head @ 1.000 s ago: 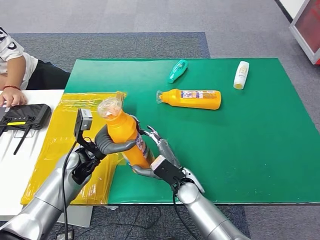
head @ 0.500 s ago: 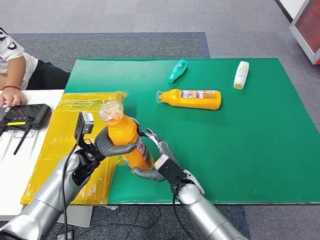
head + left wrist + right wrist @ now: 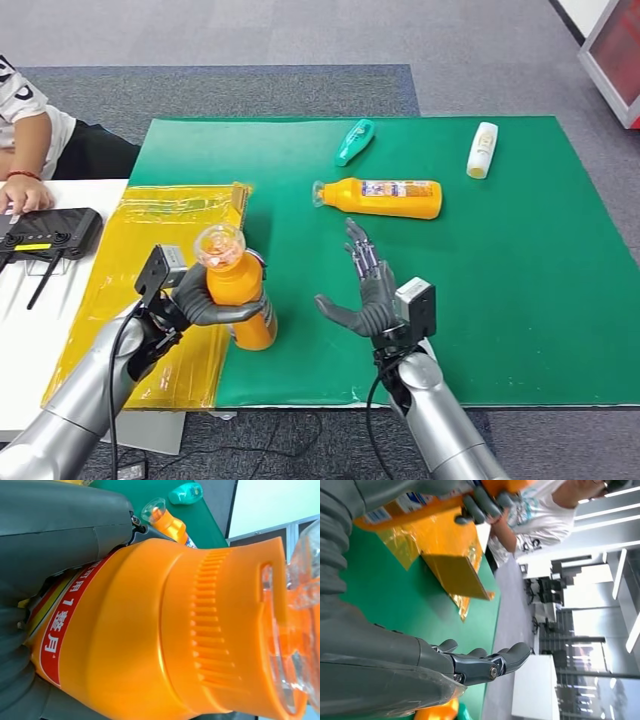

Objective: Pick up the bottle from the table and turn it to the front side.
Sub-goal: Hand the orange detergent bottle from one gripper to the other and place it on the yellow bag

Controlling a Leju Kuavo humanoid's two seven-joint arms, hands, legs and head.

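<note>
Held bottle (image 3: 240, 292): orange body, clear cap on top, near upright at lower left of centre in head view, over the seam between yellow sheet (image 3: 136, 262) and green mat (image 3: 483, 280). Left hand (image 3: 198, 298) wrapped around its middle, gripping. Cannot tell whether its base touches the surface.

Right hand (image 3: 367, 290) just right of it, clear of bottle, holding nothing, fingers spread, palm toward bottle.

Left wrist view: bottle (image 3: 158, 630) close up, ribbed orange neck, clear cap, red label strip with white characters; thumb (image 3: 64, 525) pressed along the body. Label detail unreadable from the head view.

Right wrist view: right hand fingers (image 3: 486, 662) extended and apart over green mat; left hand's fingers (image 3: 482, 505) on bottle's printed label, at frame top.

Farther up the mat: second orange bottle (image 3: 381, 197) lying on its side, teal bottle (image 3: 355, 141) beyond it, white bottle (image 3: 482, 149) at upper right.

Far left: person's arm (image 3: 26, 160) by a black controller (image 3: 47, 232) on white table (image 3: 23, 330).
</note>
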